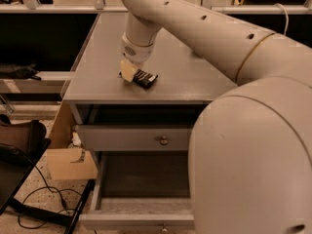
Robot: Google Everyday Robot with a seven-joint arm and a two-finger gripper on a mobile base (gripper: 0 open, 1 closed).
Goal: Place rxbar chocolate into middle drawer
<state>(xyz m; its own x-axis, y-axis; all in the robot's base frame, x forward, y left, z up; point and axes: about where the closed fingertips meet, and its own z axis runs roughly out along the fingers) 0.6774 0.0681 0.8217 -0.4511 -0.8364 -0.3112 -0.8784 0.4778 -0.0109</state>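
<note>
While the gripper (133, 74) sits low on the bench (97, 82), the rxbar chocolate (146, 78) touches its tip; whether gripped, I cannot tell.

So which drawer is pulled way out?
The lower drawer: you can see its dark floor. The upper drawer, with the round knob, hides its inside. The tool is up on the table top, at the snack bar.

Speckled floor (46, 227) with black cables (48, 188); a cardboard box (70, 164) beside the grey cabinet (126, 138); dark benches (48, 8) behind.
</note>
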